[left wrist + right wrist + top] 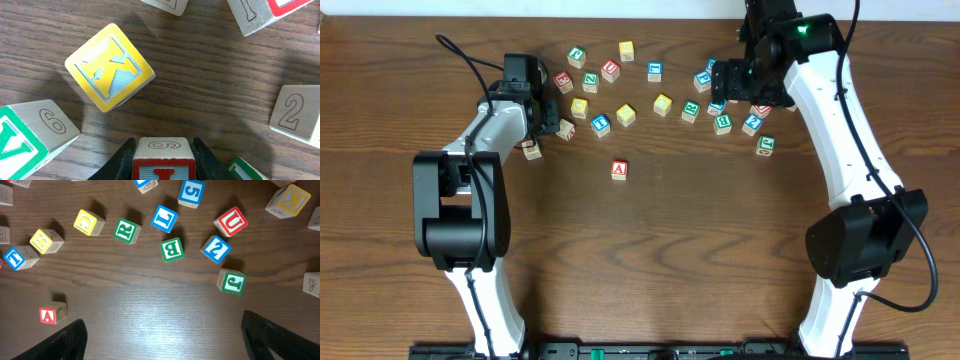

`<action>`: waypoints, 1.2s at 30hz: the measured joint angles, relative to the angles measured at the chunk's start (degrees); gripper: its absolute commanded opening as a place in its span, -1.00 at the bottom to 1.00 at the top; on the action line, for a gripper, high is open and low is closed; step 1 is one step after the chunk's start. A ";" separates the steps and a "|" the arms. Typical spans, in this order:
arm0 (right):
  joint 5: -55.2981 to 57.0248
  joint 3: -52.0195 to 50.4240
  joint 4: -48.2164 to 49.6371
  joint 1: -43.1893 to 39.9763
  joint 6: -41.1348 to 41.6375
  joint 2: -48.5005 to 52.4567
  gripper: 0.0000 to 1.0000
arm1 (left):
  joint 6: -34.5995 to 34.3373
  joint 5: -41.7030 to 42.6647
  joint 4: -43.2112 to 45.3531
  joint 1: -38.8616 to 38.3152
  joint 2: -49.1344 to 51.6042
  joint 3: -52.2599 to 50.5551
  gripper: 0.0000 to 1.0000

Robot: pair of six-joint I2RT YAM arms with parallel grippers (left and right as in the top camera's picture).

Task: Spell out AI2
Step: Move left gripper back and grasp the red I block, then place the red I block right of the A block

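Observation:
My left gripper [162, 144] is shut on a red I block [163, 167] with a 6 on its side, low over the table among the left blocks [560, 128]. A red A block [619, 169] stands alone at mid-table and also shows in the right wrist view [48, 315]. A blue 2 block [752, 123] sits in the right cluster, seen also in the right wrist view [216, 248]. My right gripper [162, 322] is open and empty, raised above the right cluster [742, 85].
A yellow K block [110, 67] lies just ahead of the left gripper, with a green V block [22, 145] and a block with an outlined 2 [295, 115] beside it. Several other letter blocks spread along the far side, including a blue I block [601, 124].

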 measured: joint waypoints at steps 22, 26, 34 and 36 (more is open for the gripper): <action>2.67 0.00 0.63 -0.15 -0.02 0.00 0.89 | -7.41 0.02 -20.87 -18.01 -19.30 0.70 -0.42; 3.13 0.00 0.63 -0.90 -0.02 0.00 0.89 | -9.46 0.04 -20.90 -23.61 -18.60 0.70 -0.42; 3.52 0.00 0.52 -4.42 -0.02 0.00 0.89 | -12.96 0.04 -18.93 -29.92 -15.32 0.70 -0.42; 3.54 0.00 0.46 -5.27 -0.02 0.00 0.89 | -13.64 0.04 -18.93 -29.97 -13.57 0.70 -0.42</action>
